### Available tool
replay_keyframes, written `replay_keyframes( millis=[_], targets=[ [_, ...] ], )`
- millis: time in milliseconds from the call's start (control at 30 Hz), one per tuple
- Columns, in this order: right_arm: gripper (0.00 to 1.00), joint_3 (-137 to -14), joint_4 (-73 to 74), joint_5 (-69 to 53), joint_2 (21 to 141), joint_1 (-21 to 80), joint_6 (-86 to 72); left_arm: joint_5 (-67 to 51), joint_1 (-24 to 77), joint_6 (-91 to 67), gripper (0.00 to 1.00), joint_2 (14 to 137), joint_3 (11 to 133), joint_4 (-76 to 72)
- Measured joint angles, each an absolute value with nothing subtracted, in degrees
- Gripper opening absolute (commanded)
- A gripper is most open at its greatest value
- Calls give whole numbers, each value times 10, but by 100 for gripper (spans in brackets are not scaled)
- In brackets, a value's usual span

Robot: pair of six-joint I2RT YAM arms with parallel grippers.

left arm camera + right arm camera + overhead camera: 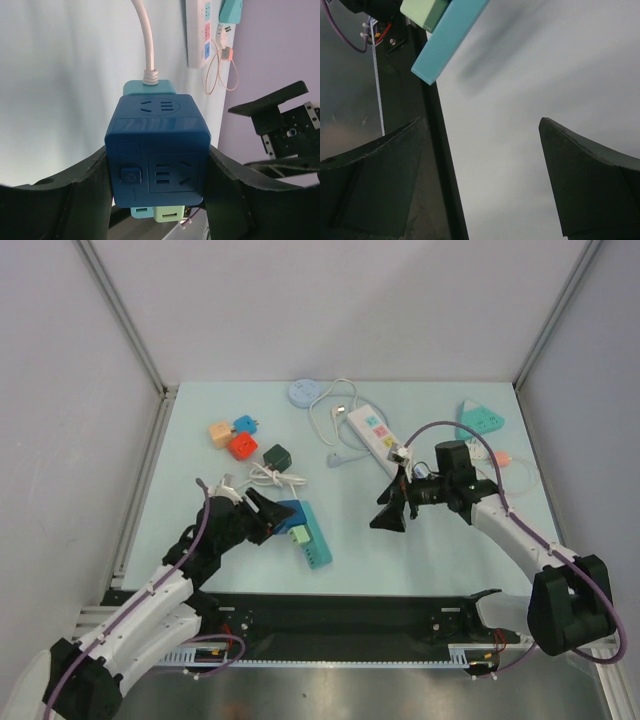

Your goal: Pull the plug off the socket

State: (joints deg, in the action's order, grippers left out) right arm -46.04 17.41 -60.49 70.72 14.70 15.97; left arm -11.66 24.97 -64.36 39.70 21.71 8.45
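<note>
A dark blue cube adapter (290, 512) sits plugged onto a teal power strip (314, 542) left of the table's centre. The strip's white cable (266, 476) coils behind it. My left gripper (274, 512) is shut on the blue cube (157, 150), one finger on each side face. The teal strip (150, 87) shows behind the cube, and the cable (146, 45) runs away from it. My right gripper (390, 512) is open and empty, apart from the strip to its left. In the right wrist view the gripper (482, 145) sees the strip's end (447, 40) at the top left.
A white power strip (372, 435) with a cable lies at the back centre. Orange (218, 433), red (243, 446), small blue (245, 423) and dark green (277, 455) cubes lie back left. A teal triangular socket (480, 420) lies back right. A black rail (350, 615) runs along the near edge.
</note>
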Motion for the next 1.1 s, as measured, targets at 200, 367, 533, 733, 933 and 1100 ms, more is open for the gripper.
replay_keyframes(
  millis=[200,367,533,733,933,1100],
  targets=[
    [100,-447,137,-542,708,237,107,-15,345,-720,0,461,214,23],
    [100,-434,94,-453,711,291,31,51,397,-768,0,540,225,-24],
    [100,-432,71,-398,729,316,-18,92,425,-799,0,624,262,-66],
    [98,-431,66,-362,763,320,-33,104,433,-819,0,686,290,-119],
    [92,-431,66,-351,778,322,-36,106,434,-831,0,711,299,-145],
    [77,-433,66,-349,804,322,-43,104,437,-846,0,735,310,-174]
  ],
)
